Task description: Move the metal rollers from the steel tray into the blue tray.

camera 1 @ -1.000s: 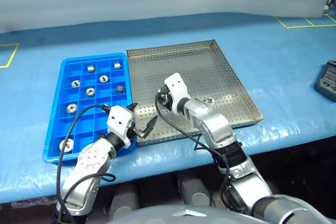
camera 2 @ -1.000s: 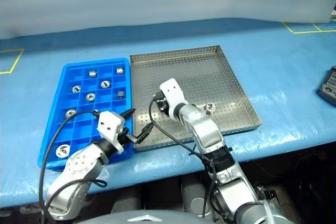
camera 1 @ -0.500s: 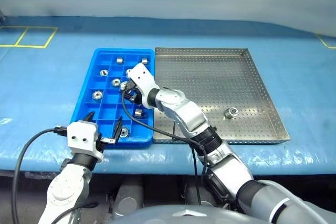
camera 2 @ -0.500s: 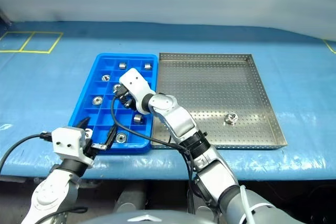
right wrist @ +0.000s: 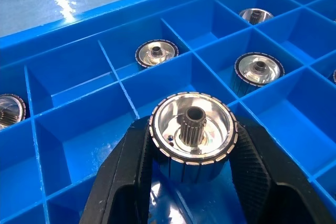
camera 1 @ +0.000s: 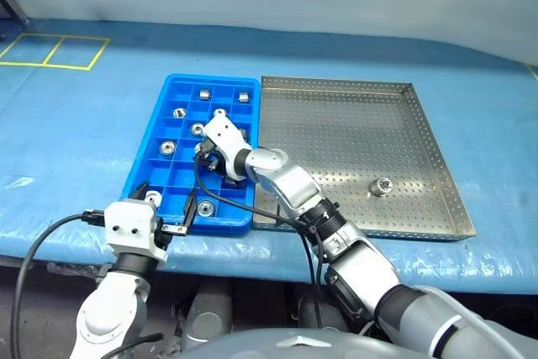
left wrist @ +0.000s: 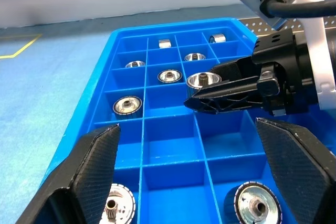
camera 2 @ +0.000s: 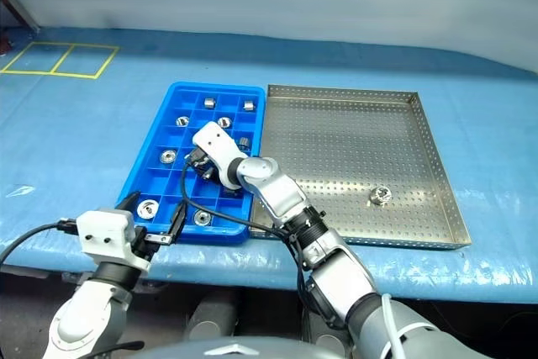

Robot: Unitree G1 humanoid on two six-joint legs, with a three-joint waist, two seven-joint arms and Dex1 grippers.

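Note:
My right gripper [right wrist: 193, 153] is shut on a metal roller [right wrist: 193, 129], a shiny toothed cylinder with a small splined hub. It holds the roller just above a middle compartment of the blue tray [camera 1: 210, 78]. Several rollers [camera 1: 167, 148] lie in other compartments. One roller [camera 1: 382, 185] is left on the perforated floor of the steel tray [camera 1: 336, 132], near its front right. My left gripper [camera 1: 165, 199] stands open and empty at the blue tray's near edge, its fingers [left wrist: 89, 171] spread wide and pointing at the right gripper [left wrist: 191, 100].
The two trays sit side by side on a blue table cover [camera 1: 76, 140], the blue one on the left. Yellow tape squares [camera 1: 55, 50] mark the cover at the far left. My right arm's black cable [camera 1: 252, 208] hangs over the blue tray's front right corner.
The view has swung. My right gripper has carried the roller left, from the steel tray to over the blue tray. My left gripper has moved left along the blue tray's near edge.

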